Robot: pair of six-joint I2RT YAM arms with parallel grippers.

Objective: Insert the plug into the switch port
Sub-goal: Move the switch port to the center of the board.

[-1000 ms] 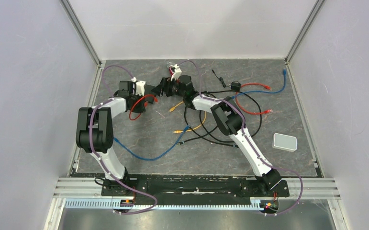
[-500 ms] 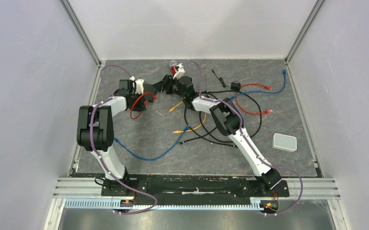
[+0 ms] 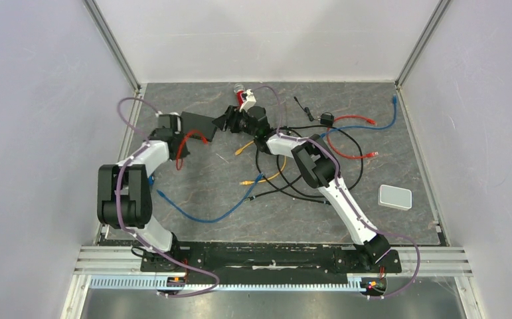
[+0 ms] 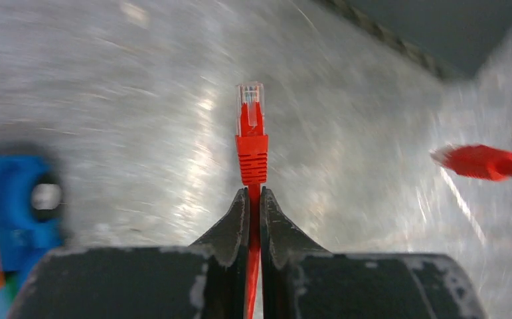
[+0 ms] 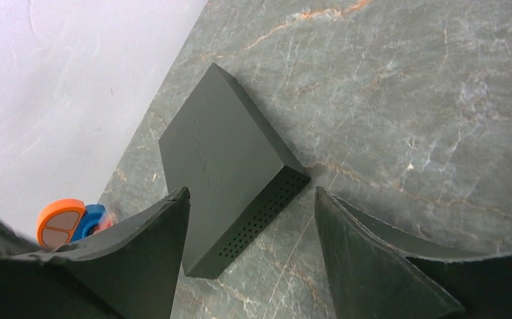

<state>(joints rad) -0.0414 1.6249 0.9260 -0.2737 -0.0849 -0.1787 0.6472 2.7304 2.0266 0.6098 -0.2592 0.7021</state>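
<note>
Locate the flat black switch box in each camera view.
Top external: switch box upper left of centre, just left of the right gripper.
Left wrist: not in it.
Right wrist: switch box centre, framed by the right gripper.
Shared landmark: the right gripper, in both those views.

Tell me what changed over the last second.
The left hand, shut on the red cable just behind the plug, drew back leftward, uncovering the switch in the top view. Nothing was grabbed or released. The right hand stayed open over the switch's end; the white box did not move.
</note>
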